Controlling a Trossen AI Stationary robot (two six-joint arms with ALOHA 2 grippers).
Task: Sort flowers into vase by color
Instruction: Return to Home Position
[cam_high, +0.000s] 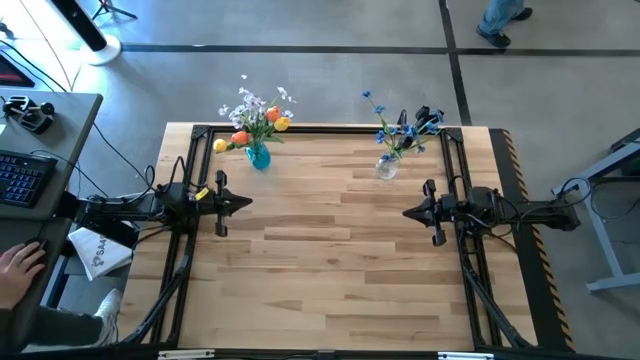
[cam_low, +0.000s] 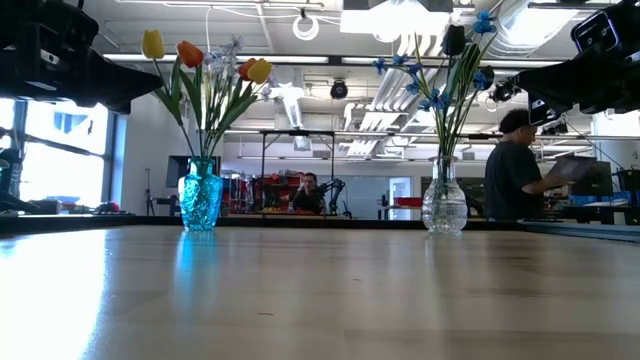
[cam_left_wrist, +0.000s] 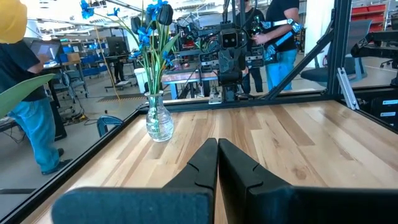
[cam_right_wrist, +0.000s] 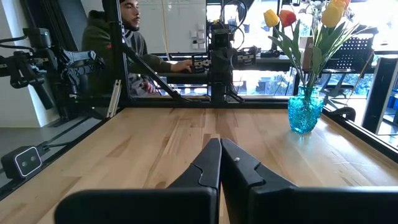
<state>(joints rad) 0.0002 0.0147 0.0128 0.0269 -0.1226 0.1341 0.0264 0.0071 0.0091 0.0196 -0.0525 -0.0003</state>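
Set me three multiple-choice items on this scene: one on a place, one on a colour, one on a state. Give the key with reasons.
1. The blue vase stands:
A) on the left arm side of the table
B) on the right arm's side
C) midway between the arms

2. Most flowers in the clear vase are:
A) red
B) yellow
C) blue

3. The left end effector and right end effector are:
A) wide open
B) shut and empty
C) each gripping a stem

Key:
1 A: the high view shows it nearest the left arm.
2 C: blue heads top the clear vase.
3 B: each wrist view shows the fingers pressed together with nothing between them.
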